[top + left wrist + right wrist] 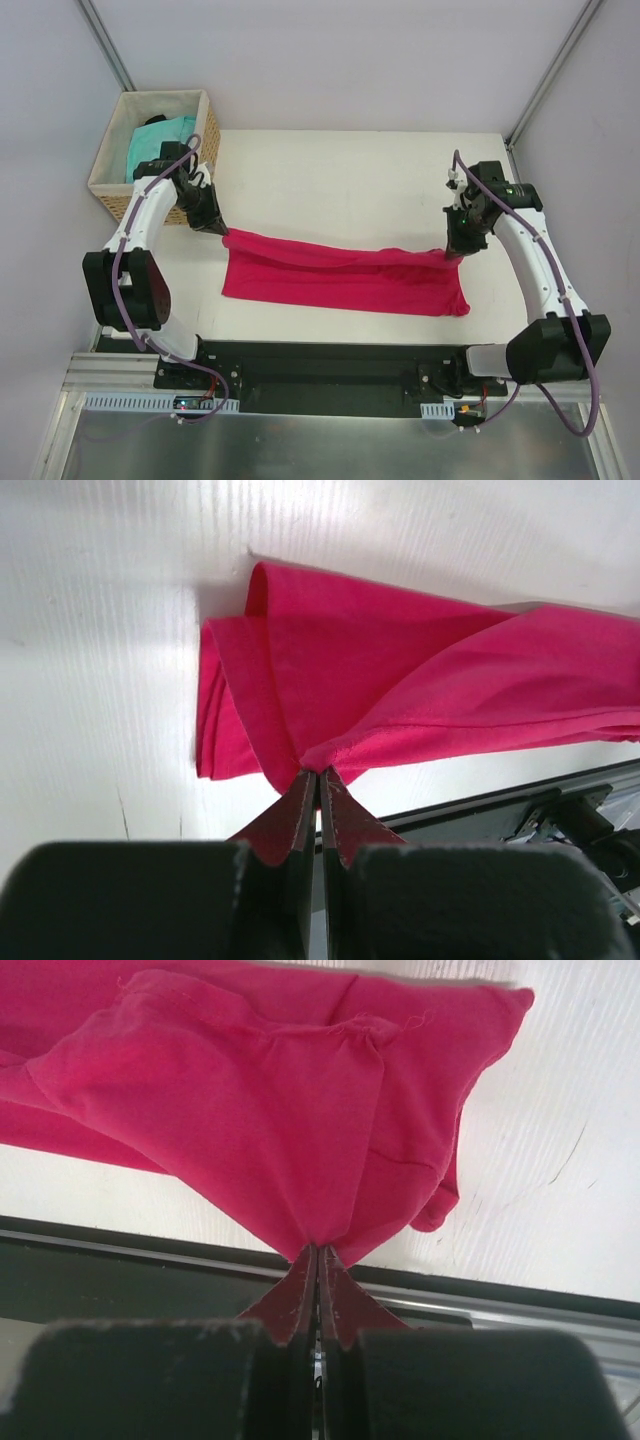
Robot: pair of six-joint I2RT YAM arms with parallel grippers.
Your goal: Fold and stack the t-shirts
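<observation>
Progress: early | pink tee (340, 275) is pinched at both ends by closed left gripper (224, 232) and right gripper (449, 255), part-folded on table (330, 185) | turquoise tee (155, 145) is seen in basket (108, 190) | nothing is stacked yet

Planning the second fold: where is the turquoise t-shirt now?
In the top view, the turquoise t-shirt lies inside the wicker basket by the far left corner of the table, just beyond the left gripper; neither wrist view shows it.
</observation>
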